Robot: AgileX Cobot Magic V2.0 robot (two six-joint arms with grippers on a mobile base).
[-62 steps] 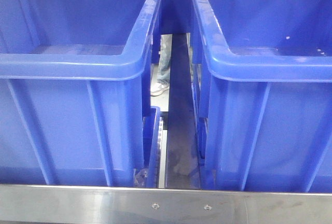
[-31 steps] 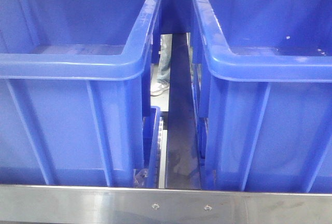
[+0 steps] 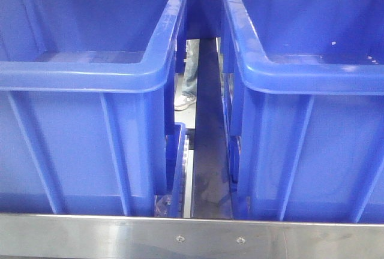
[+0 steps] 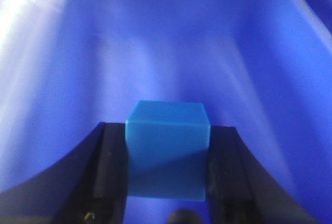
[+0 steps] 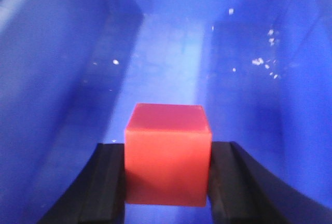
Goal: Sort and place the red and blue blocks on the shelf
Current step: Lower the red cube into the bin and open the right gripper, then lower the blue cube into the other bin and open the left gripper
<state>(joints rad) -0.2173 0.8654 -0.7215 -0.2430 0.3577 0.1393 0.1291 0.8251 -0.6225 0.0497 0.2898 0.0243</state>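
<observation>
In the left wrist view my left gripper (image 4: 167,154) is shut on the blue block (image 4: 167,149), its black fingers (image 4: 111,172) pressed on both sides, held over the blue inside of a bin. In the right wrist view my right gripper (image 5: 167,156) is shut on the red block (image 5: 167,154), held inside a blue bin whose floor (image 5: 166,63) shows ahead. Neither gripper nor block shows in the front view. The shelf's steel front lip (image 3: 192,238) crosses the bottom of the front view, with a white roller track (image 3: 187,175) behind it.
Two large blue plastic bins stand on the shelf, one on the left (image 3: 84,91) and one on the right (image 3: 306,91), with a narrow gap between them. A person's legs and shoe (image 3: 187,91) show through the gap.
The front view has shifted very slightly; the bins and shelf lip sit almost where they were.
</observation>
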